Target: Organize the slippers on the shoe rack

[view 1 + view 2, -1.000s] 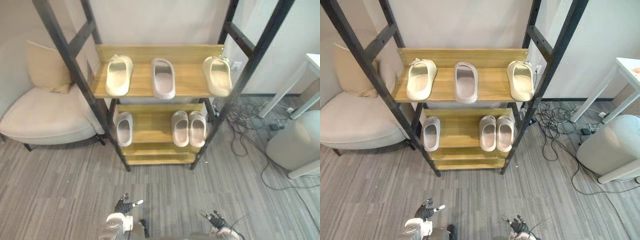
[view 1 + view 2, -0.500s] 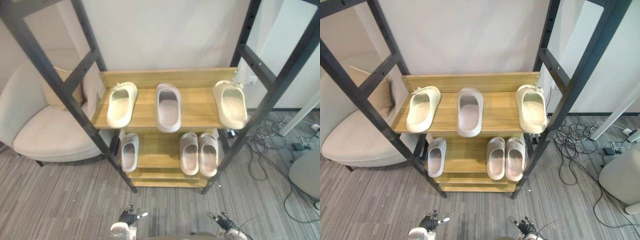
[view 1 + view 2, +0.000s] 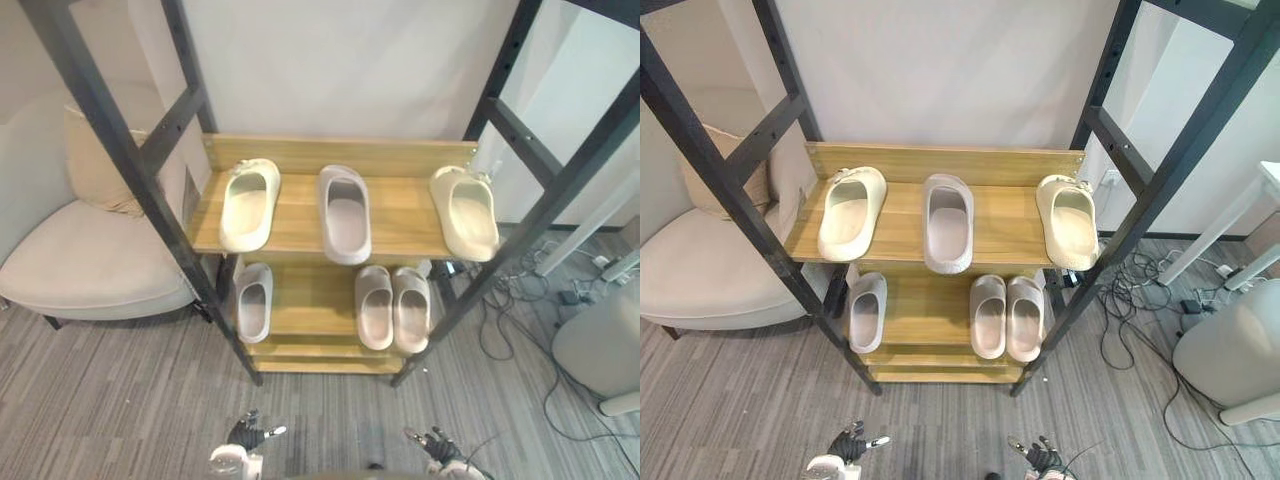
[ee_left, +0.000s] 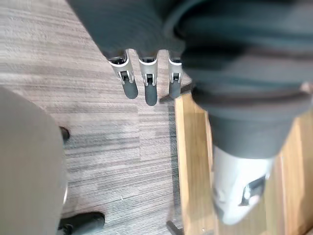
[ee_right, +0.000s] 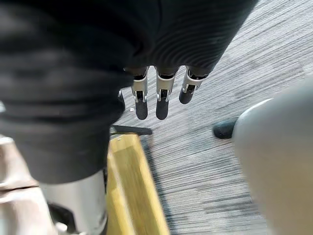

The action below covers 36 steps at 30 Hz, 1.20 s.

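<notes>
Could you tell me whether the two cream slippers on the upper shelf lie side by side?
No, the left cream slipper and right cream slipper lie at opposite ends, with a grey slipper between them.

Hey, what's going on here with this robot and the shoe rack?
The robot faces a wooden shoe rack with black metal frame, touching nothing. Its left hand and right hand hang low and open. On the upper shelf a middle grey slipper lies between a left cream slipper and a right cream slipper; below, a lone grey slipper and a grey pair.
</notes>
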Available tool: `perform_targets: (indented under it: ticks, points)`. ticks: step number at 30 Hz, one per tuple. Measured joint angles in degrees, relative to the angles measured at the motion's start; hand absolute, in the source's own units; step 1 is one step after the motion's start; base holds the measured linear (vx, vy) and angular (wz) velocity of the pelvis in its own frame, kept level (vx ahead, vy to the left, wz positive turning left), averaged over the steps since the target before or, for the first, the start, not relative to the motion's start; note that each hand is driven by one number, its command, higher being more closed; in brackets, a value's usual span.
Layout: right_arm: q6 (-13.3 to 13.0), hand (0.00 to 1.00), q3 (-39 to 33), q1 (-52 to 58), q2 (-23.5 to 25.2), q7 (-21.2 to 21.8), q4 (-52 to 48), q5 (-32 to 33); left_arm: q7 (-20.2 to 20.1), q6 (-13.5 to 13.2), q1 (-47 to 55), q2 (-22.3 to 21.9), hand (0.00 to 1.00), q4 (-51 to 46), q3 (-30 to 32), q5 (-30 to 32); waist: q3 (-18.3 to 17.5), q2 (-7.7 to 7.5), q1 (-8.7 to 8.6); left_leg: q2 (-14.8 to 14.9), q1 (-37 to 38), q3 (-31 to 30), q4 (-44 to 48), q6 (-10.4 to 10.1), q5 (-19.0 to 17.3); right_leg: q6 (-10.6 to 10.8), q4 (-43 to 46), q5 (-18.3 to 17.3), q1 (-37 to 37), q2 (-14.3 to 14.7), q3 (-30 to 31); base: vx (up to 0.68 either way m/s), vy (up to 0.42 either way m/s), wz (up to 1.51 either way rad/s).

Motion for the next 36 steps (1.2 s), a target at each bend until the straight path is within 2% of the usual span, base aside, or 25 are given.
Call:
perform_targets:
  ticks: [2,3,4,6,8,10,16,19,25,28,30,36]
  points:
    - [0.06,0.00,0.47,1.82,-0.34,-0.91,-7.12,-0.51,0.11,0.01,-0.16,-0.01,0.00,-0.40,-0.24,0.00,0.06,0.10,-0.13,0.25,-0.25,0.56,-0.81,0.21,-0.16,0.02,-0.06,0.56,-1.03,0.38,0.68,-0.11,-0.010,-0.24]
    - [0.12,0.00,0.48,4.59,-0.94,-1.84,-18.72,-4.04,0.26,0.03,0.01,-0.01,0.00,-1.01,-0.47,0.13,0.11,0.13,-0.17,0.55,-0.30,1.60,-1.65,0.25,-0.20,-0.18,-0.61,1.79,-2.05,0.99,2.13,-0.11,-0.022,-0.40]
    - [0.11,0.00,0.43,5.08,-1.01,-2.00,-20.72,-4.59,0.27,0.03,0.06,-0.01,0.00,-1.13,-0.48,0.16,0.10,0.10,-0.16,0.60,-0.32,1.90,-1.64,0.25,-0.19,-0.20,-0.61,1.91,-2.25,1.06,2.41,-0.15,-0.050,-0.50]
    - [-0.14,0.00,-2.57,9.50,-0.89,-3.14,-37.87,-9.80,0.30,0.02,0.77,-0.01,0.00,-1.75,-1.08,1.06,-0.05,0.20,-1.23,1.11,-0.19,2.85,-1.54,0.15,-0.25,-0.31,-0.63,2.15,-2.55,1.50,3.53,-0.09,-0.054,-0.25]
    - [-0.23,0.00,-4.56,10.60,-0.84,-3.65,-43.26,-11.90,0.25,0.01,0.87,0.04,0.00,-1.78,-1.79,1.15,-0.10,0.27,-1.84,1.23,-0.23,2.92,-1.61,0.00,-0.34,-0.36,-0.64,2.21,-2.61,1.65,3.66,-0.04,-0.033,-0.06]
    - [-0.27,0.00,-7.61,12.64,-0.58,-5.59,-50.98,-17.47,0.20,-0.04,1.64,0.02,0.00,-2.51,-1.79,2.16,-0.47,0.46,-2.54,1.73,-0.70,3.20,-1.65,-0.26,-0.41,-0.68,-0.64,2.45,-3.29,2.13,4.05,-0.03,-0.046,-0.10]
    - [-0.16,0.00,-7.18,13.71,1.33,-7.32,-63.70,-22.92,-0.12,-0.05,2.21,-0.47,0.00,-2.52,-2.19,2.77,-1.30,1.54,-3.05,2.19,-0.87,4.23,-1.68,-0.54,-0.18,-0.89,-0.61,2.97,-4.32,3.08,5.24,0.02,-0.030,-0.13]
    - [-1.16,0.00,-4.36,13.33,1.51,-7.42,-69.26,-24.69,-0.21,-0.08,2.17,-0.48,0.00,-2.72,-2.77,3.32,-1.32,1.53,-2.84,2.18,-0.95,4.01,-1.66,-0.54,-0.17,-0.89,-0.62,2.96,-4.28,3.08,5.08,0.00,-0.004,0.01]
    - [-2.40,0.00,0.04,8.56,0.55,-7.11,-71.40,-24.68,-0.66,-0.09,2.09,-0.09,0.00,-2.68,-3.96,3.73,-1.39,0.98,-2.60,2.00,-1.09,2.43,-1.62,-0.45,0.13,-0.85,-0.62,2.91,-3.63,2.71,3.51,-0.02,-0.007,0.14]
    - [-3.00,0.00,2.70,4.17,-1.97,-6.57,-71.39,-24.45,-1.15,-0.13,1.63,-0.05,0.00,-2.69,-4.16,4.37,-1.27,0.64,-1.61,1.98,-0.70,1.19,-1.52,-0.49,0.36,-0.81,-0.62,2.84,-2.62,2.57,2.43,-0.02,-0.008,0.20]
    - [-3.69,0.00,4.56,0.97,-3.24,-5.39,-70.96,-23.20,-1.19,-0.19,1.12,-0.05,0.00,-2.72,-4.44,4.38,-1.16,0.42,-0.37,1.99,-0.13,0.85,-1.80,-0.50,0.67,-0.85,-0.62,2.77,-1.99,2.52,2.05,-0.03,-0.003,0.10]
    - [-4.16,0.00,5.75,-4.85,-4.14,-4.79,-69.40,-21.82,-1.27,-0.21,0.94,0.55,0.00,-3.25,-4.26,4.36,-0.38,-0.81,0.26,1.65,-0.08,-2.08,-2.56,-0.50,1.75,-0.92,-0.63,2.53,-0.79,1.95,-0.59,-0.03,-0.013,0.24]
